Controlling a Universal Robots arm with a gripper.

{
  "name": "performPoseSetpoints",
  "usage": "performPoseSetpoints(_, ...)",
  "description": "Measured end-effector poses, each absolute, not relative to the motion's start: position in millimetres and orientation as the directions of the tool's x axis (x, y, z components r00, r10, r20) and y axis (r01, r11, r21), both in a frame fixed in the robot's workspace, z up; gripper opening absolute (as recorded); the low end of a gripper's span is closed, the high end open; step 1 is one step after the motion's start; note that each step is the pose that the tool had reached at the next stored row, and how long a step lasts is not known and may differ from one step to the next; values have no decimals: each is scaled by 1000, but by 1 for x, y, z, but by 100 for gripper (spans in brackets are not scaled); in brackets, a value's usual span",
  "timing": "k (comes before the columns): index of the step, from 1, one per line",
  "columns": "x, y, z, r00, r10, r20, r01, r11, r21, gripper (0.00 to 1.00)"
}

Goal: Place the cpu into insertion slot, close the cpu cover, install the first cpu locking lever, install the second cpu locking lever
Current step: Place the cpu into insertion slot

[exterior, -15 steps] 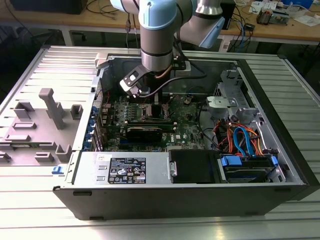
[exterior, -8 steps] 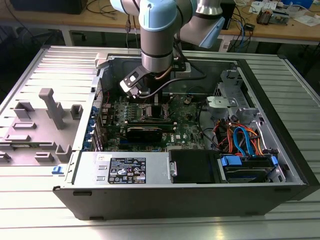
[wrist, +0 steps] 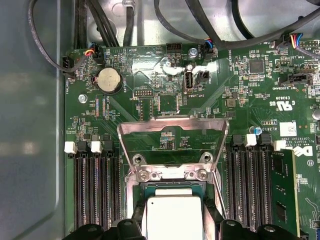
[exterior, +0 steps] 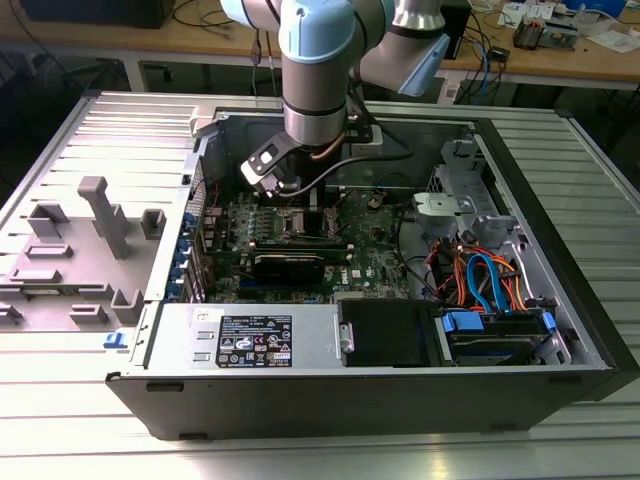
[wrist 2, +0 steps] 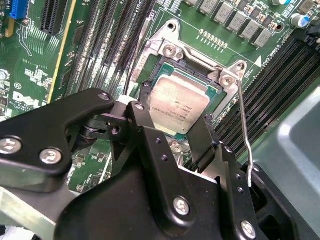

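The cpu (wrist 2: 179, 102), a small square chip with a dull silver top, lies level in the insertion slot (wrist 2: 148, 57), inside its silver rim. My gripper (wrist 2: 176, 106) straddles it, with one black finger (wrist 2: 144, 107) against each of two opposite edges. The first wrist view shows the cpu (wrist: 172, 216) between the same fingers. The cpu cover (wrist: 172, 128), a thin silver frame with a large window, stands swung open on its hinge beyond the slot. A thin wire locking lever (wrist 2: 244, 125) sticks up unlatched beside the slot. In the exterior view my gripper (exterior: 298, 205) reaches down into the open computer case onto the green board (exterior: 375, 245).
Long black memory slots (wrist: 95, 190) flank the socket on both sides. Black cables (wrist: 100, 25) run along the case's far wall. The exterior view's right holds a drive bay with orange and blue cables (exterior: 485, 275). A grey plastic fixture (exterior: 100, 215) stands on the table outside the case.
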State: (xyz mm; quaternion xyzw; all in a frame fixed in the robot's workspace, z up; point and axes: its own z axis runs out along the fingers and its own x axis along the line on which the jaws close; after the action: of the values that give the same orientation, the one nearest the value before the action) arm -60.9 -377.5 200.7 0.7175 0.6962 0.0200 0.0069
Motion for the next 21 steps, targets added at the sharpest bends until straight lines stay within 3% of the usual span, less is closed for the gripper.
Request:
performPoseSetpoints(5, -61, -378, 201, 30, 999, 19, 999, -30, 38, 54)
performPoseSetpoints(7, -61, -377, 201, 30, 999, 19, 999, -30, 38, 61)
performPoseSetpoints(13, -61, -378, 201, 30, 999, 19, 999, -30, 38, 61)
performPoseSetpoints(21, -61, -377, 205, 31, 998, 50, 999, -33, 37, 61)
